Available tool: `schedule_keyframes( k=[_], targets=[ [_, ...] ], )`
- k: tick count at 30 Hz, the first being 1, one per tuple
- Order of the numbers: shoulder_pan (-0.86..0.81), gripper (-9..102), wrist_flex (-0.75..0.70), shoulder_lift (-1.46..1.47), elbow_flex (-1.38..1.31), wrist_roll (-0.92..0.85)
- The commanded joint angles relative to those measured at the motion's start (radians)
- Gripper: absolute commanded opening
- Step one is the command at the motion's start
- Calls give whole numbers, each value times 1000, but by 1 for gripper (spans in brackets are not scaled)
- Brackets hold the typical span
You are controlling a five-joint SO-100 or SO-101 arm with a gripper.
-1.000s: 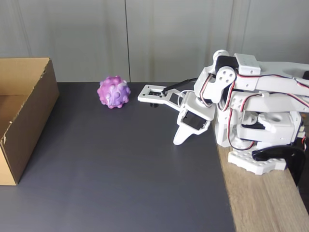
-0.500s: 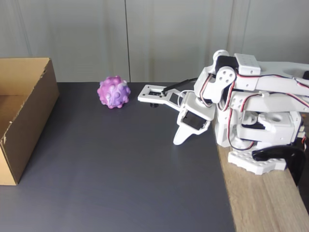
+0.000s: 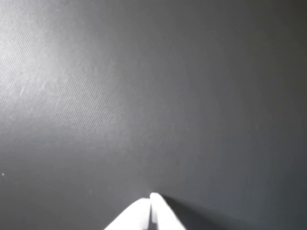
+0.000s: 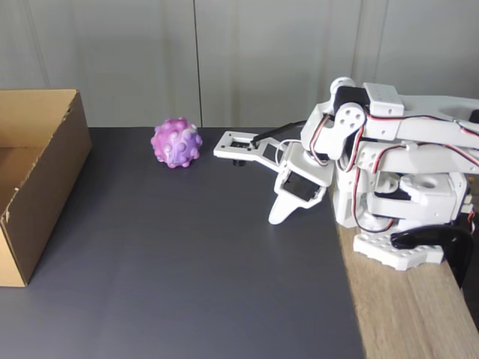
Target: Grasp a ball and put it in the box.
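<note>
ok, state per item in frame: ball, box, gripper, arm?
ball: on the dark mat, free, apart from box and gripper.
box: open at the top, at the mat's left edge in the fixed view; the part of the inside that shows holds nothing.
gripper: shut, fingertips together, tips low over the mat, holding nothing.
arm: folded at its base on the right of the fixed view.
</note>
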State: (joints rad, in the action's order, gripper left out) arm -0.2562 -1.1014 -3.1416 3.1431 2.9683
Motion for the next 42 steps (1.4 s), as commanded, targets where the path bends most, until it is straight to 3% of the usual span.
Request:
schedule_keyframes(
  k=[1, 32, 42],
  targets=[
    [-14, 0, -17, 9, 5, 5],
    [-78, 1, -6, 12, 5, 58],
    [-207, 4, 186, 14, -31, 241]
  ],
)
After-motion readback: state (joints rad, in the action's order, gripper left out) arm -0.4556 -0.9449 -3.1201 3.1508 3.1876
